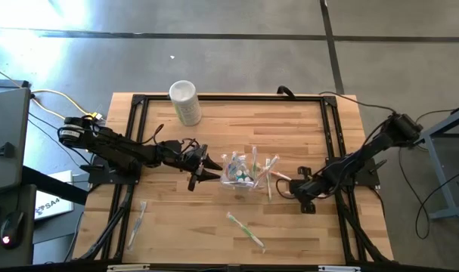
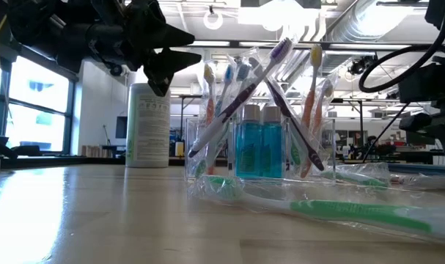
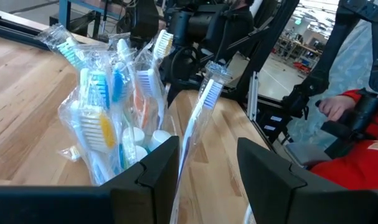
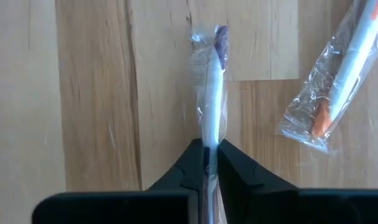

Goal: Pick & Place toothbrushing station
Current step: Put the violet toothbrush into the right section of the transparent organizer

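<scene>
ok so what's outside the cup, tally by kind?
Wrapped toothbrushes: 5 (that one at the left, one in front, one just right of the cup, an orange one, one pinched in the right gripper)
White cylinder: 1
Total: 6

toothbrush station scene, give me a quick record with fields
cup: clear cup mid-table, packed with wrapped brushes and teal tubes
right gripper: shut on a wrapped purple brush lying on the table
left gripper: open, empty, beside the cup
loose brushes: green brush near the front edge, orange brush near the right gripper
other: white cylinder at the back
</scene>
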Available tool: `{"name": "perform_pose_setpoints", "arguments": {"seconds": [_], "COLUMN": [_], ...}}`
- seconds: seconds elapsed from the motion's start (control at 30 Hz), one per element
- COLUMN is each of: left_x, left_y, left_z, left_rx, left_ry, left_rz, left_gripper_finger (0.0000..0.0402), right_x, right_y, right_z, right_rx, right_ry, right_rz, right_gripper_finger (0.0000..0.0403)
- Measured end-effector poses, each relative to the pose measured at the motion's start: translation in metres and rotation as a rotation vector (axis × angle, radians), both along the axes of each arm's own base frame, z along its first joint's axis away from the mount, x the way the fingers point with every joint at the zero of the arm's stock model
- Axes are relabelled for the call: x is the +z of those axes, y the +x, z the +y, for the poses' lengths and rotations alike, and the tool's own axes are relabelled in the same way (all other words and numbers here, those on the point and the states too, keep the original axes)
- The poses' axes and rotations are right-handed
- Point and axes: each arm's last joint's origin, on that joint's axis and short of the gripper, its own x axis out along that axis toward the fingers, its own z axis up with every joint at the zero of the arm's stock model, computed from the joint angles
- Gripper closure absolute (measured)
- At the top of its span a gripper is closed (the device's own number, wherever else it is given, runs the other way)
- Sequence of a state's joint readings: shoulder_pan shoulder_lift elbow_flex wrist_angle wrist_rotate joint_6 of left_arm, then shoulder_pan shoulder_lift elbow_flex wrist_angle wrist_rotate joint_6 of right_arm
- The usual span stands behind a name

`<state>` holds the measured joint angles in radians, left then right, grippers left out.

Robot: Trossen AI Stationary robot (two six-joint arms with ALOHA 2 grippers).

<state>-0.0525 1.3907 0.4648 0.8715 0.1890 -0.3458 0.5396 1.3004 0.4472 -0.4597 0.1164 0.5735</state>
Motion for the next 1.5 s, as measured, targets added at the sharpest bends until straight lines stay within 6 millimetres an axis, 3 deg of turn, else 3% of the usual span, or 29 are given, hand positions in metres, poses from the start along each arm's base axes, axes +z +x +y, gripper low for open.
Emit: {"name": "perform_pose_setpoints", "arguments": {"seconds": [0.37,0.7,0.87,1.07,1.17,1.37,1.5], "left_x": [0.002,0.019,0.035,0.057,0.070,0.095,0.100], "left_y": [0.000,-0.002,0.004,0.012,0.018,0.034,0.041], "left_z": [0.000,-0.007,-0.021,-0.051,-0.058,-0.047,-0.046], "left_rx": [-0.005,-0.044,-0.084,-0.141,-0.132,0.040,0.046], "left_ry": [0.024,0.146,0.325,0.685,0.613,0.331,0.378], "left_rz": [-0.031,-0.207,-0.319,-0.472,-0.429,-0.256,-0.258], "left_gripper_finger": [0.0242,0.0242,0.0242,0.0242,0.0242,0.0242,0.0242], "right_x": [0.036,0.101,0.122,0.134,0.142,0.172,0.193], "right_y": [-0.008,-0.003,-0.009,-0.012,-0.011,-0.004,0.000], "right_z": [-0.005,0.016,0.030,0.043,0.053,0.075,0.085], "right_rx": [-0.064,-0.024,0.032,0.130,0.213,0.396,0.523], "right_ry": [-0.081,-0.211,-0.356,-0.500,-0.571,-0.690,-0.634], "right_rz": [0.004,-0.247,-0.476,-0.672,-0.765,-0.983,-1.155], "right_gripper_finger": [0.0385,0.0386,0.0386,0.0386,0.0386,0.0386,0.0386]}}
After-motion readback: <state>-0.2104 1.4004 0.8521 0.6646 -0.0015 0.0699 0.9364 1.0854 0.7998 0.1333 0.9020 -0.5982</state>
